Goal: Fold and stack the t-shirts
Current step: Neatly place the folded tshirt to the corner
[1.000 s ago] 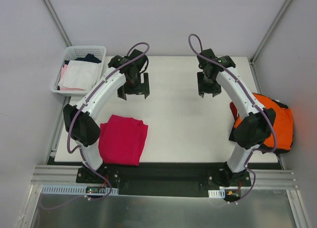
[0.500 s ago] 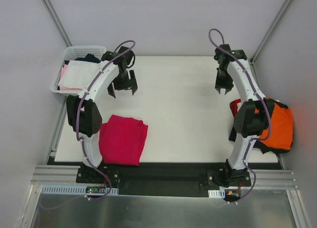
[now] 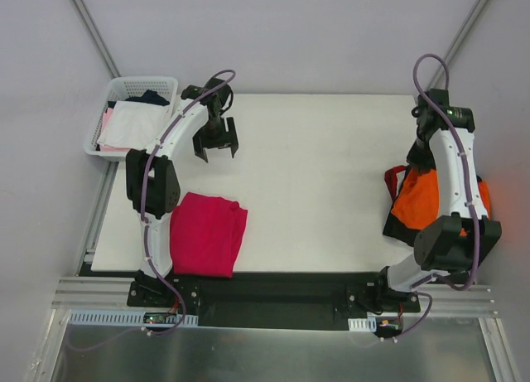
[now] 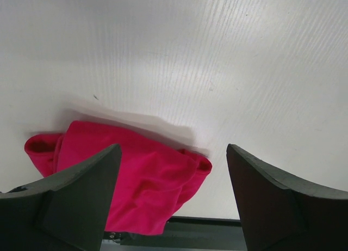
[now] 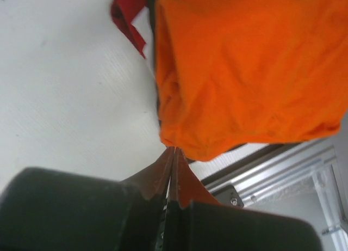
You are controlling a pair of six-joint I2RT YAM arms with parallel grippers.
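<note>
**A:** How will these shirts handle?

**B:** I judge them light, soft and floppy. They will sag and drag if lifted by one point, and thin cloth can slip out of a shallow pinch. The hem, a shoulder seam or a corner would give me the best hold, with one gripper at each end so the cloth hangs flat.

**A:** Where are they?

**B:** The red shirt lies folded at the near left of the table. The orange shirt is heaped unfolded at the right edge and partly hangs over it. The black shirt shows only as a dark edge under the orange one.

**A:** Your right gripper?

**B:** My right gripper has its jaws pressed tight together, no gap between them. The tips sit at the lowest corner of the orange shirt, touching its edge. I cannot tell whether any cloth is caught between them or whether they closed just beside it.

**A:** And the left?

**B:** My left gripper has its jaws spread wide and holds nothing. It hangs over bare table at the far left, well apart from the red shirt, which its wrist view shows below and between the fingers.

**A:** What is the risk?

**B:** If the right pinch is only on the very edge, I expect the orange cloth to slide free.
</note>
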